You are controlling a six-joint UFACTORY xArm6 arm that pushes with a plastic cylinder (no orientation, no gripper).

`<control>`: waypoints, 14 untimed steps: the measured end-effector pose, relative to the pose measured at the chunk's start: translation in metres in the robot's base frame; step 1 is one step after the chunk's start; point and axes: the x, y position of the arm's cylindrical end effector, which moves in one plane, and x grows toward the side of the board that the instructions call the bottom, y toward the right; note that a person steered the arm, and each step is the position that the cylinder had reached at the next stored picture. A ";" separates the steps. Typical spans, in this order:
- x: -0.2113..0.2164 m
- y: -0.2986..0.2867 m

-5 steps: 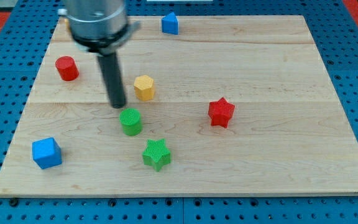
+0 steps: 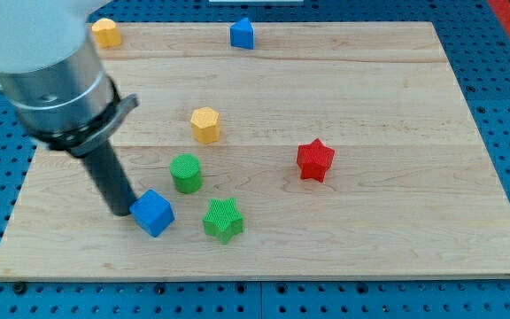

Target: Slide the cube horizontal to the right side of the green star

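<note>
The blue cube (image 2: 153, 213) lies on the wooden board (image 2: 388, 230) just left of the green star (image 2: 223, 220), with a small gap between them. My tip (image 2: 119, 213) touches the cube's left side. The green cylinder (image 2: 186, 173) stands just above the cube and star.
A yellow hexagonal block (image 2: 205, 124) sits above the green cylinder. A red star (image 2: 314, 160) lies to the right of centre. A blue pointed block (image 2: 243, 34) and a yellow block (image 2: 105, 32) sit at the board's top edge. The arm's body hides the upper left area.
The tip has moved from beside the green cylinder down to the left. The blue cube has slid right from the lower left corner to beside the green star. The red cylinder is now hidden.
</note>
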 end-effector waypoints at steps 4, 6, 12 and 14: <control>0.066 0.085; 0.084 0.071; 0.075 0.296; 0.070 0.283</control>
